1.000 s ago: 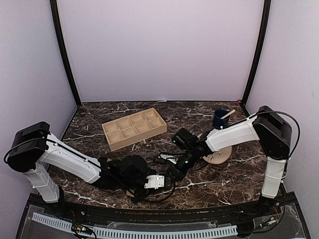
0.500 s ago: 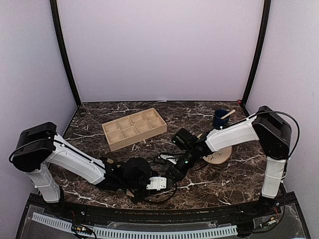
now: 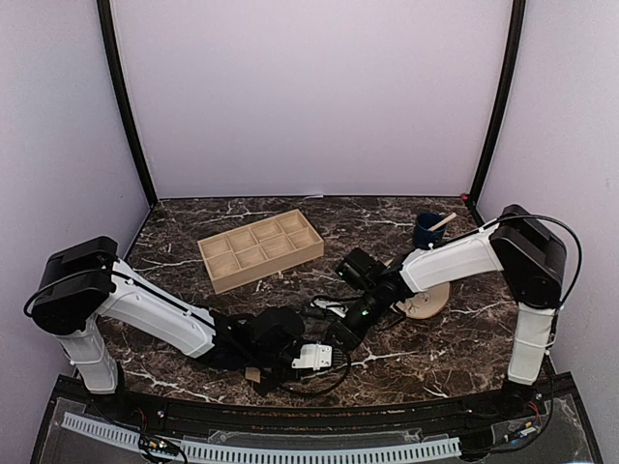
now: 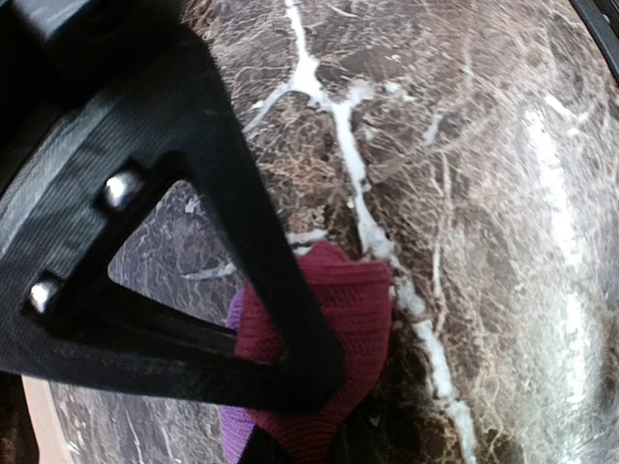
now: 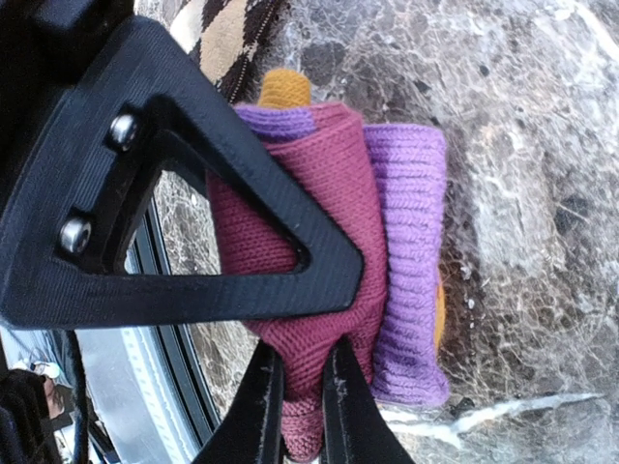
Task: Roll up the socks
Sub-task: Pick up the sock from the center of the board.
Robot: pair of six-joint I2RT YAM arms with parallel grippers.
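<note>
We see our left tool pinching the maroon-and-purple knitted sock. The right tool grips it too.

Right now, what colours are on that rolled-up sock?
The striped sock is maroon-red with purple bands and touches of orange, clearest in the right wrist view.

Landmark: divided tray, which lay on the desk. A cup stood well to the tray's right. A round board lay right of it and nearer. The socks lay before it, rightward.
</note>
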